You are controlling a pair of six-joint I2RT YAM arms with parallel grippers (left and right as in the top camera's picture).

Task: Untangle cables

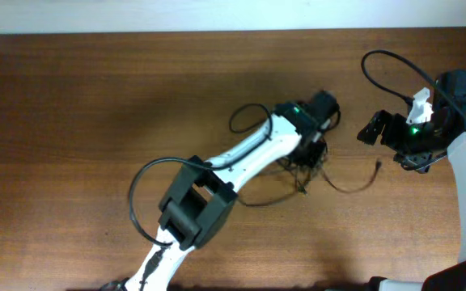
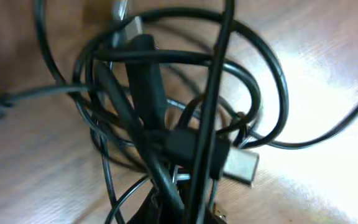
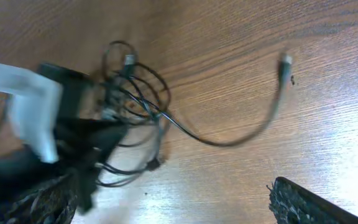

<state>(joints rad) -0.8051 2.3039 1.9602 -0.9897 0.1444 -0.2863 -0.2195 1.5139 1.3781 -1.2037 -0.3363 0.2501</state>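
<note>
Here, cables bunch under left gripper.

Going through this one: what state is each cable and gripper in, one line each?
cable knot, tangled, loops tightly bunched.
loose strand, trailing out of the knot, plug end lying free.
USB plug, unplugged, caught within the knot.
left gripper, down at the knot, jaws hidden.
right gripper, open, empty, apart from the cables.

the cables are held in the left pincer, right pincer well apart.
</note>
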